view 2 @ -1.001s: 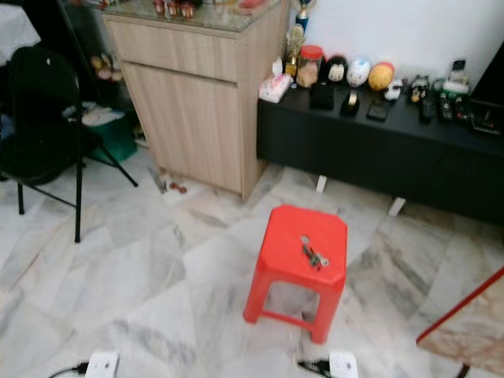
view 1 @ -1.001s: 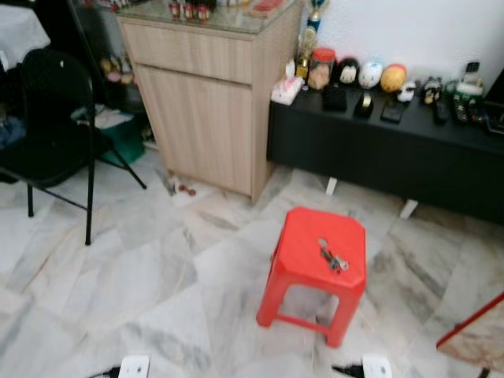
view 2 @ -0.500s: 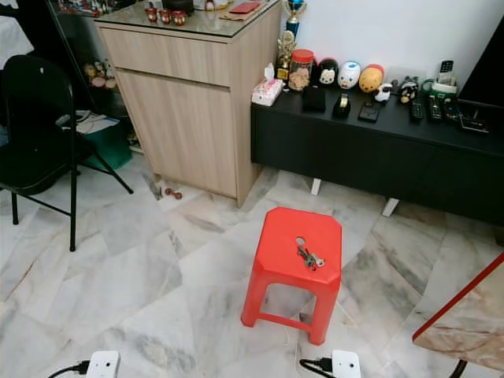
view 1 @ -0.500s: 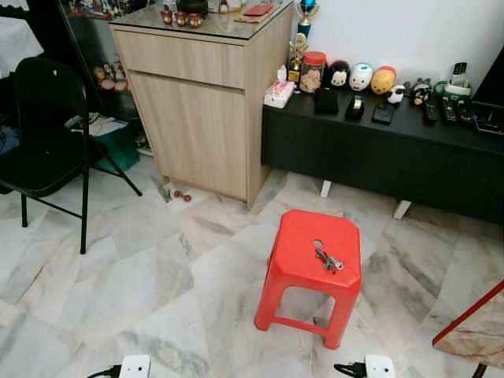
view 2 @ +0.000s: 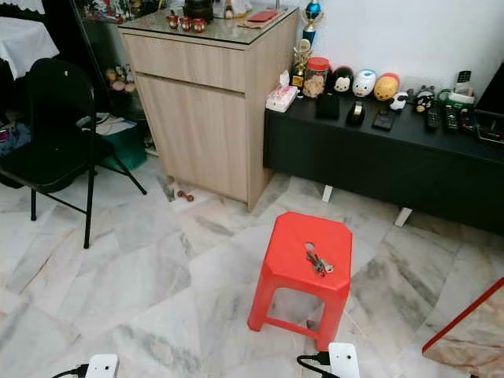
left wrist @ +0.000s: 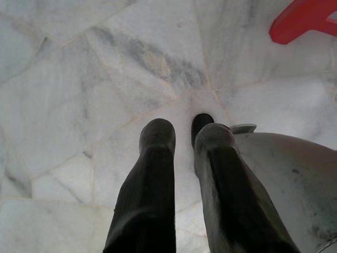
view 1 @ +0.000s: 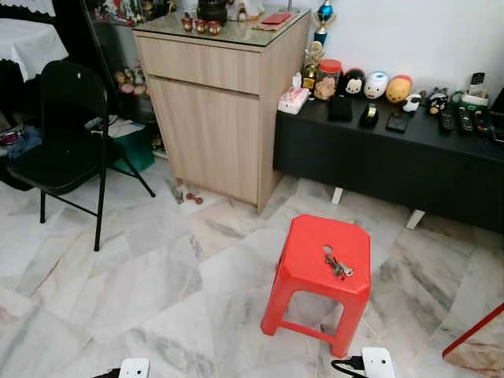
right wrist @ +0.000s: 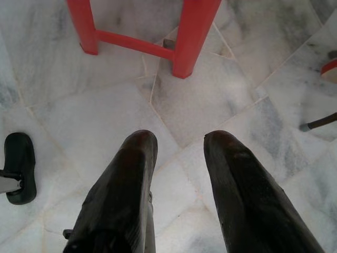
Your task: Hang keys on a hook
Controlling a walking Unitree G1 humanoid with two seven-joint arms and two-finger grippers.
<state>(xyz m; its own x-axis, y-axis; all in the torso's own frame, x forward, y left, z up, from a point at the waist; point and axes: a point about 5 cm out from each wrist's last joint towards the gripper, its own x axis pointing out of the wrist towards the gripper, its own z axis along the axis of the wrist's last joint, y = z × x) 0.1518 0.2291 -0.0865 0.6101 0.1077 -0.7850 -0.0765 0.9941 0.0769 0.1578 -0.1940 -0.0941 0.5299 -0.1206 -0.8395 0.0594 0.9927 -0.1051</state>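
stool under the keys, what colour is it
Bright red. The stool with the keys on its seat shows best in the left eye view.

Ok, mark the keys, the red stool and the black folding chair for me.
keys (view 1: pixel 338 266), left eye view, middle of the bunch.
red stool (view 1: pixel 307 256), left eye view, bare seat top.
black folding chair (view 2: pixel 49 87), right eye view, backrest.

Stool (view 1: pixel 319 260): glossy red plastic. Keys (view 1: pixel 338 266): metal. Floor (view 1: pixel 142 291): polished marble. Cabinet (view 1: pixel 213 118): matt wood grain, glass top.

Each end effector (right wrist: pixel 176 145) has two long, rounded, matte black fingers (left wrist: pixel 158 142).
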